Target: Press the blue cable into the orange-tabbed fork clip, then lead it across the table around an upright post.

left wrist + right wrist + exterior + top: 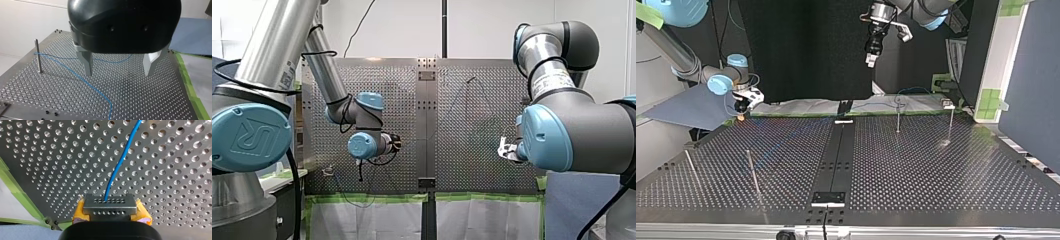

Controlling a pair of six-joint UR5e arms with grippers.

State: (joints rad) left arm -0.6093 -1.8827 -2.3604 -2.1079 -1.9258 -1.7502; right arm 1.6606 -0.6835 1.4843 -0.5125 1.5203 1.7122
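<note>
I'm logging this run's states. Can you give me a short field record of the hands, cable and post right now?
cable: blue, lying on the table, looped round the post
post: upright, near a table edge
left hand: open, empty, above the table
right hand: yellow pads, shut on the cable, close over the table

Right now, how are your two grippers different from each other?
My left gripper is open and empty; my right gripper is shut on the blue cable. My left gripper has bare metal fingers; my right gripper has yellow pads. In the top view my left gripper hangs high above the perforated table, while my right gripper sits low by its far edge. Both have two fingers.
</note>
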